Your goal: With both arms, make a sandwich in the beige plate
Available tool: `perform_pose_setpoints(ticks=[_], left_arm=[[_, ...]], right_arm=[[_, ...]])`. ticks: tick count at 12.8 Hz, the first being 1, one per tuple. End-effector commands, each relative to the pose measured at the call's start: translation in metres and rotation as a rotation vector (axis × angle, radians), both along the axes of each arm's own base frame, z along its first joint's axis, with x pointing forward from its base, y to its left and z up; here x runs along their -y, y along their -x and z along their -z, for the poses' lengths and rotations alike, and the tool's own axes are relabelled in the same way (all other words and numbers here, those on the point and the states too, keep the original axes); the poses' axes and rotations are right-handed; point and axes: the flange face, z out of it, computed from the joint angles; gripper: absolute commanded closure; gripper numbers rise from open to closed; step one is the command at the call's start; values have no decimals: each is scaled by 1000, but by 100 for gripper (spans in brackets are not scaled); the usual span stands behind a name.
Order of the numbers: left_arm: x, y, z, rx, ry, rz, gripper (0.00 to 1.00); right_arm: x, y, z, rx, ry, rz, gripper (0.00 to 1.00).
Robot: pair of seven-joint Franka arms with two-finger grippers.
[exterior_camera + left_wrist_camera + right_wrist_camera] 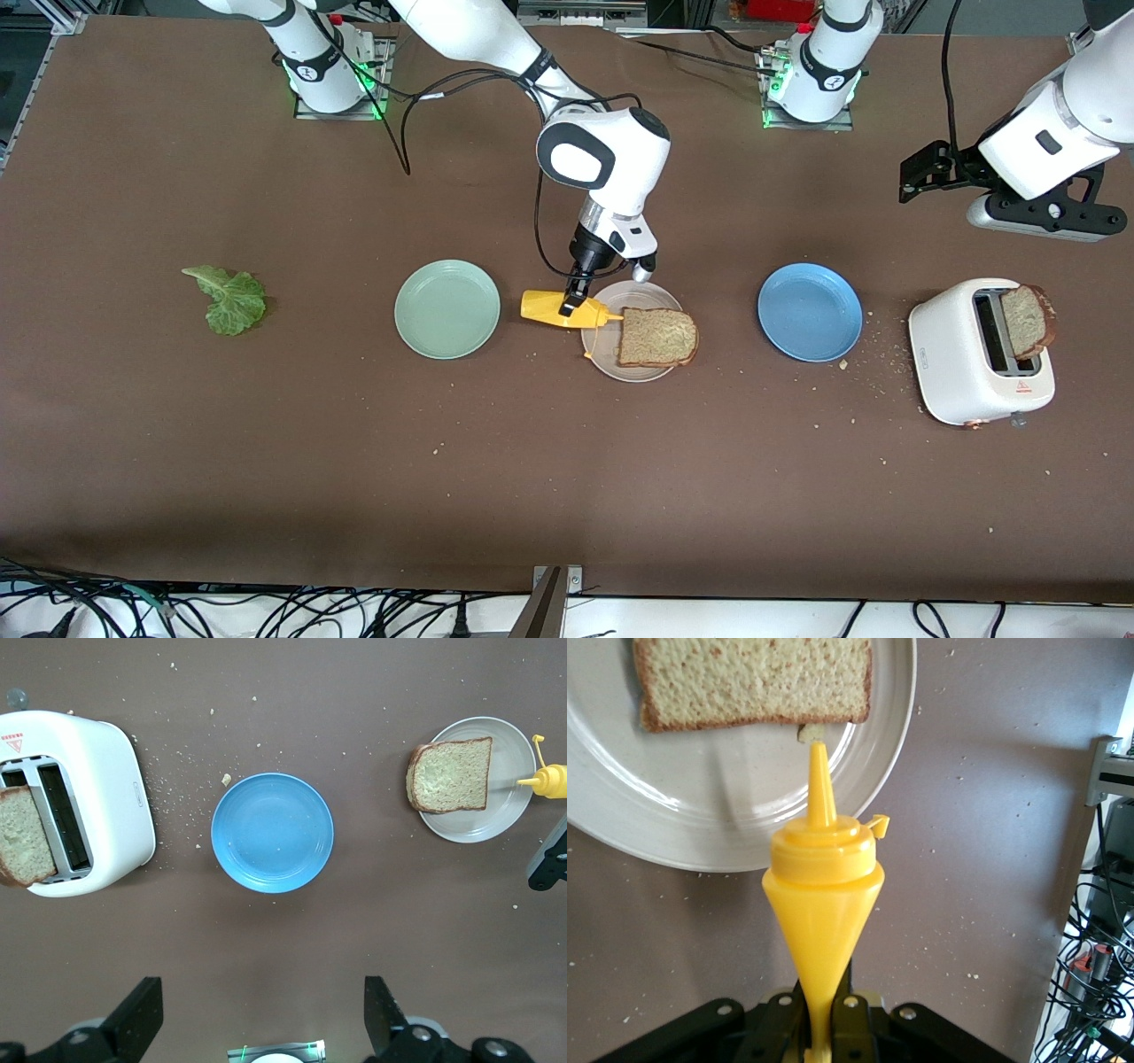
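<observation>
The right gripper [571,306] is pinched on a yellow mustard bottle [567,309], holding it on its side with the nozzle [819,784] over the rim of the beige plate [613,354], aimed at the slice [657,337] lying there. The plate sits mid-table, between the green plate [447,308] and the blue plate [810,311].

The bottle looks soft-walled and light, so expect it to give under the fingers: a firmer squeeze should push sauce out, and a grip on the body well back from the nozzle, as you have it now, suits that. Its plastic looks smooth, so watch for it sliding in the jaws.

The left gripper [921,173] waits, spread wide and empty, up over the table at its own end, above the toaster [979,350] and the blue plate. Slice 2 [1028,321] stands up out of the toaster slot. Bread is light, soft and crumbly; crumbs [877,359] already lie beside the toaster. You would do best to take it by the crusted top edge, gently, and lift straight up.

The lettuce [229,299] lies on the table at the right arm's end, well apart from the plates. It is limp, thin and easily torn; pinch it near the thicker rib.
</observation>
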Motion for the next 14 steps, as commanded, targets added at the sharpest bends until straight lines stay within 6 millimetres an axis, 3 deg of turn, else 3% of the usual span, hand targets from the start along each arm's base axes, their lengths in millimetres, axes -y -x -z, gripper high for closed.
perform_pose_setpoints(ticks=[1,3,4,6,7,9,11,14], left_arm=[[1,-3,-6,-7,13,-15,0],[1,-3,-6,-7,13,-15,0],[1,-3,-6,-7,13,-15,0],[1,-3,-6,-9,13,-15,0],[1,-3,-6,-9,13,-15,0],[1,-3,-6,-7,13,-15,0],[2,-3,-6,-7,13,-13,0],[1,-3,-6,-9,13,-15,0]], right_arm=[[-5,-7,-6,41,13,-3,100],[7,-24,-22,35,35,-17,100],[16,-41,-48,7,6,-14,100],[53,-80,-101,-106,-58,-29,100],[80,-103,-138,-155,-110,-42,100],[139,-143,-189,-246,-213,-83,100],[207,-174,-222,-344,-329,-57,100],[306,-208,-247,-472,-510,-61,100]])
